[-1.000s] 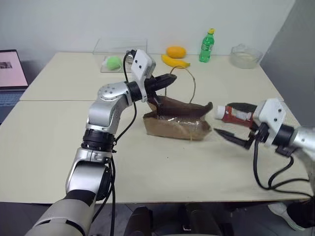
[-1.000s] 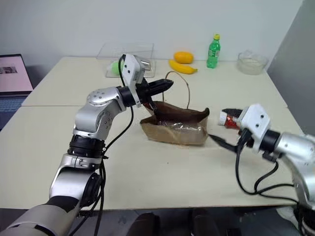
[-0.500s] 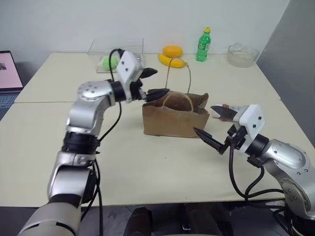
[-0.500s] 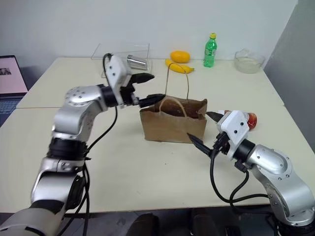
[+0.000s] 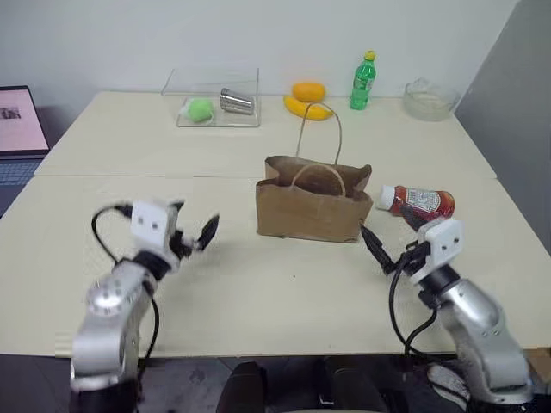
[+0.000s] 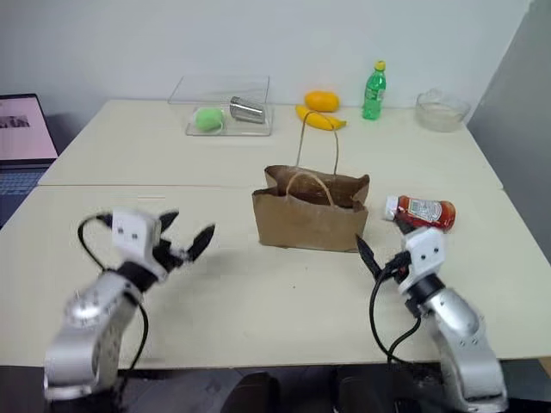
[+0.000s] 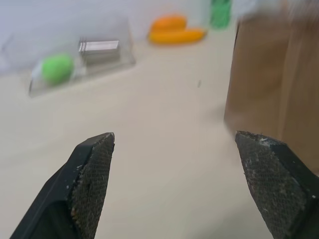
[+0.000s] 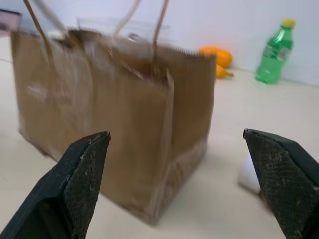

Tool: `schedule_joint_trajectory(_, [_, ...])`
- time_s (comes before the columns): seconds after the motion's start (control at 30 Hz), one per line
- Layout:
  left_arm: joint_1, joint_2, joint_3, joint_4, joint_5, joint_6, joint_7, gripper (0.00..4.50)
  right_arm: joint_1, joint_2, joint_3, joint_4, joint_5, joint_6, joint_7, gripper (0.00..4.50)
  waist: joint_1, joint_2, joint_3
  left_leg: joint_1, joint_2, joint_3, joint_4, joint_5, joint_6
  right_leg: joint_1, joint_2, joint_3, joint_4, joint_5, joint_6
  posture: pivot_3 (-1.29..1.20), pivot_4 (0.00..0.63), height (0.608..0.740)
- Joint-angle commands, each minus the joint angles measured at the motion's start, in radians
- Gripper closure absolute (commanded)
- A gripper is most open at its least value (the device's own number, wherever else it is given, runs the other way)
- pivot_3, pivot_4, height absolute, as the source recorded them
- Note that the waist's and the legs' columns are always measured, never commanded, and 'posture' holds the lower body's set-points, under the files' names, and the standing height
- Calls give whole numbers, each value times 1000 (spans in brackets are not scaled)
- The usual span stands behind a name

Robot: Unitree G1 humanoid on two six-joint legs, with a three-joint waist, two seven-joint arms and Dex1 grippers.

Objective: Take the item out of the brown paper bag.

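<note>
The bag [image 5: 313, 200] stands upright on the desk [image 5: 258, 284] between the wide-open, empty left gripper [image 5: 200, 234] and right gripper [image 5: 387, 245]; the bottle [image 5: 419, 202] lies just beyond the right gripper.

Matt creased kraft paper bag [image 5: 312, 209]; glossy red plastic sauce bottle [image 5: 419, 202]

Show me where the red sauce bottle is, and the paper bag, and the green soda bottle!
red sauce bottle [image 5: 420, 201], left eye view, on its white label.
brown paper bag [image 5: 308, 211], left eye view, on its front wall.
green soda bottle [image 6: 373, 91], right eye view, on its body below the yellow cap.
</note>
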Motion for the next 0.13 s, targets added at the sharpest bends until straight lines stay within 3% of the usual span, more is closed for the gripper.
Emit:
schedule_joint_trajectory(0.03, [26, -40, -12, -77, 13, -82, 51, 457, 15, 22, 19, 18, -40, -139, -10, 0, 1, 0, 0, 2, -1, 0, 0, 0, 0, 1, 0, 0, 0, 0, 0, 0, 150, 740])
schedule_joint_trajectory(0.13, [37, -69, -24, -29, 25, -142, 69, 457, 2, 38, 34, 80, -60, -190, -12, 0, -1, 0, -1, 7, 0, 1, 0, 0, 0, 6, 0, 0, 0, -2, -5, 0, 150, 740])
